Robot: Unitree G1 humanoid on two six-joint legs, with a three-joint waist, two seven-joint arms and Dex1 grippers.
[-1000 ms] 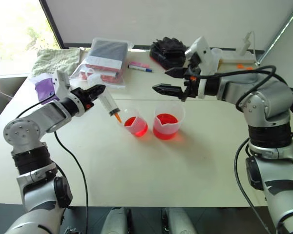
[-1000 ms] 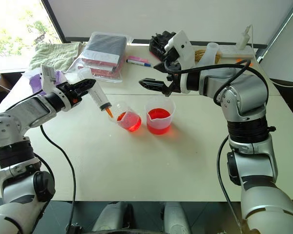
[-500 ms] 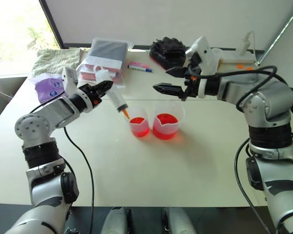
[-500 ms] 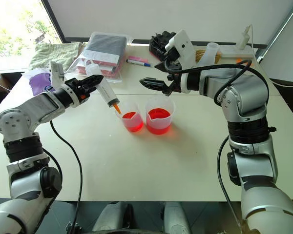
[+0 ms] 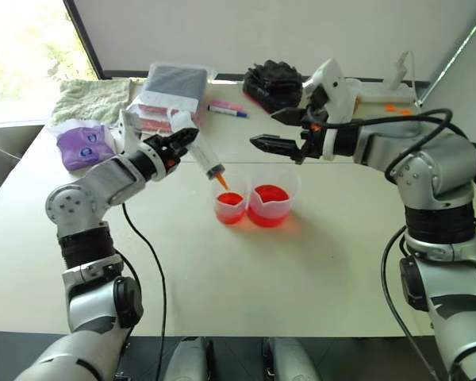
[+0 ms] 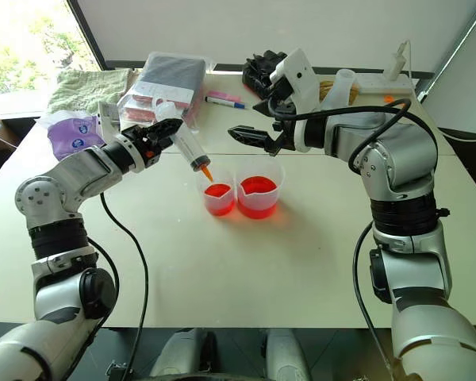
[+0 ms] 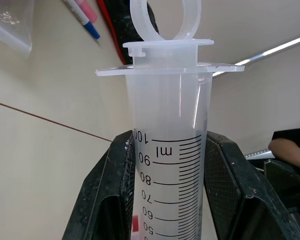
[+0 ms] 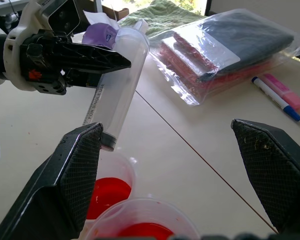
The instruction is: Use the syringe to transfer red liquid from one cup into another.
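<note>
Near the middle of the head views, the left gripper (image 5: 177, 141) is clamping the barrel of the syringe (image 5: 201, 157), which is slanting down to the right with its orange tip just above the rim of the narrower cup (image 5: 230, 205). The plunger is sitting fully pushed in and the barrel is looking empty in the left wrist view, so by my reading no liquid is being carried. Both the narrower cup and the wider spouted cup (image 5: 270, 205), touching or nearly touching it on its right, are holding red liquid (image 5: 269, 195). The right gripper (image 5: 281, 131) is hovering above and behind the cups, jaws spread wide and empty. The draw and the discharge both appear to be remaining.
</note>
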